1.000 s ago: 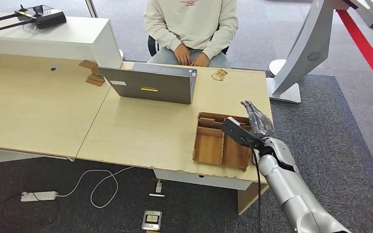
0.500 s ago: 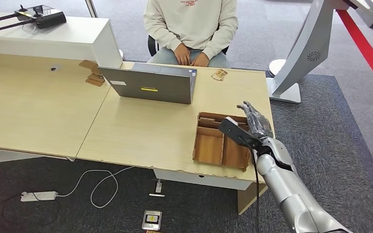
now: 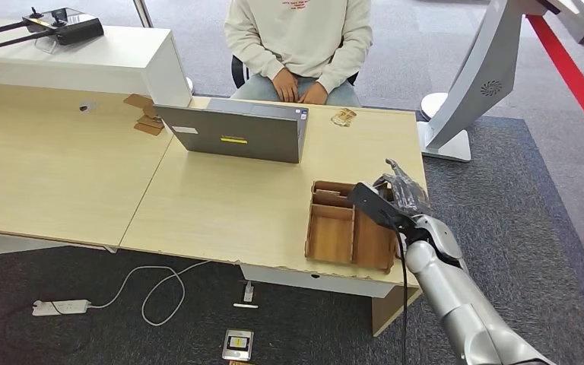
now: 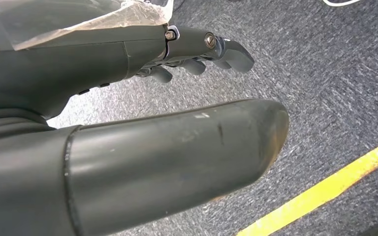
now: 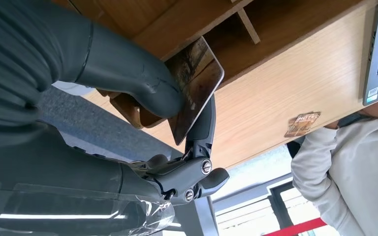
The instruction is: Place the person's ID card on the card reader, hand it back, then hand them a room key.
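Head view: my right hand (image 3: 401, 192) hangs over the far right corner of the wooden tray (image 3: 331, 236), a divided box on the desk (image 3: 220, 205) near its right edge; I judge the tray to be the store of room keys, which would explain the reach here. A laptop (image 3: 237, 134) stands open with its back to me, and the person (image 3: 298, 42) sits beyond it, hands folded in the lap, so a handover will call for a long reach across the desk. A small brown card (image 3: 343, 117) lies flat on the far edge just before the person; whether it is the ID card I cannot tell, and I can pick out no card reader. Left wrist view: my left hand (image 4: 197, 49) hangs above grey carpet (image 4: 325, 73) with a yellow floor line (image 4: 320, 194); its fingers are loosely curled and hold nothing, the arm being idle. Right wrist view: the thumb (image 5: 128, 73) and a finger pinch a dark glossy card (image 5: 197, 86) by its edge, tilted just above the tray's compartments; I take it for a room key being lifted out, and the edge grip leaves its face free for the person to take. The small brown card shows here too, on the desk beside the person's sleeve (image 5: 334, 172).
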### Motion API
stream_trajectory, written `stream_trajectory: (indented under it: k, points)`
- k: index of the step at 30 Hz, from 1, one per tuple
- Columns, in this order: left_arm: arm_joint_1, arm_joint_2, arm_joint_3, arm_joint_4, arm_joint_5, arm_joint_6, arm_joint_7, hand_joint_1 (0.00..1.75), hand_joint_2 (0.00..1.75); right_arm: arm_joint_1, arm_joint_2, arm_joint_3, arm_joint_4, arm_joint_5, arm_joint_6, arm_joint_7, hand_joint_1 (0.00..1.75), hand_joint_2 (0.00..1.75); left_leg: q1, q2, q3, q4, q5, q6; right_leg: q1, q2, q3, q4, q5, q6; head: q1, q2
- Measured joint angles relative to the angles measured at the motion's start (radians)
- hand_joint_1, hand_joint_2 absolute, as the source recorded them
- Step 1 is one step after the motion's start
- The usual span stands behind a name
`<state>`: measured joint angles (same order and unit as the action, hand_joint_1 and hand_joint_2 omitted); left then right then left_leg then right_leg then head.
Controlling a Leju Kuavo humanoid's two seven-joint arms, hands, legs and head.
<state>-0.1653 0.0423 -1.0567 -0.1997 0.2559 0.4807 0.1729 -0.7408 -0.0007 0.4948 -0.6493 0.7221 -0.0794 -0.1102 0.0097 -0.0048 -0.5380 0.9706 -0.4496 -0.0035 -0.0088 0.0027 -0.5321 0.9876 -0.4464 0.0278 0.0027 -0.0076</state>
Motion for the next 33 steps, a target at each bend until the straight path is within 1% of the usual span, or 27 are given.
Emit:
stream_trajectory:
  k: [3, 9, 15, 20, 25, 29, 33]
  points:
    - [0.0, 0.0, 0.0, 0.0, -0.007, 0.001, 0.0, 0.0, 0.0, 0.001, -0.005, 0.0, 0.0, -0.005, -0.013, 0.0, 1.75, 1.75, 0.0, 0.0, 0.0, 0.0, 0.0, 0.0, 0.0, 0.0, 0.0, 0.0, 0.0, 0.0, 0.0, 0.0]
    - [0.0, 0.0, -0.005, 0.0, -0.017, 0.006, 0.0, 0.0, 0.0, 0.002, -0.015, -0.006, -0.009, -0.026, -0.068, -0.01, 1.75, 1.75, 0.0, 0.0, 0.0, 0.0, 0.0, 0.0, 0.0, 0.0, 0.0, 0.0, 0.0, 0.0, 0.0, 0.0]
    - [0.0, 0.0, -0.008, 0.0, -0.025, 0.007, -0.005, 0.0, 0.0, -0.01, -0.026, -0.025, -0.078, -0.063, -0.101, -0.018, 1.75, 1.75, 0.0, 0.0, 0.0, 0.0, 0.0, 0.0, 0.0, 0.0, 0.0, 0.0, 0.0, 0.0, 0.0, 0.0]
    - [0.001, 0.0, -0.009, 0.0, -0.038, 0.007, -0.012, 0.0, 0.0, -0.05, -0.042, -0.055, -0.146, -0.09, -0.126, -0.011, 1.75, 1.75, 0.0, 0.0, 0.0, 0.0, 0.0, 0.0, 0.0, 0.0, 0.0, 0.0, 0.0, 0.0, 0.0, 0.0]
    - [0.001, 0.0, -0.012, 0.0, -0.051, 0.007, -0.018, 0.0, 0.0, -0.105, -0.068, -0.091, -0.199, -0.103, -0.131, 0.0, 1.75, 1.75, 0.0, 0.0, 0.0, 0.0, 0.0, 0.0, 0.0, 0.0, 0.0, 0.0, 0.0, 0.0, 0.0, 0.0]
    - [0.001, 0.0, -0.015, 0.0, -0.057, 0.007, -0.021, 0.0, 0.0, -0.136, -0.085, -0.116, -0.226, -0.105, -0.132, 0.002, 1.75, 1.75, 0.0, 0.0, 0.0, 0.0, 0.0, 0.0, 0.0, 0.0, 0.0, 0.0, 0.0, 0.0, 0.0, 0.0]
    - [0.001, 0.0, -0.016, 0.0, -0.059, 0.007, -0.021, 0.0, 0.0, -0.147, -0.091, -0.131, -0.233, -0.105, -0.137, 0.002, 1.75, 1.75, 0.0, 0.0, 0.0, 0.0, 0.0, 0.0, 0.0, 0.0, 0.0, 0.0, 0.0, 0.0, 0.0, 0.0]
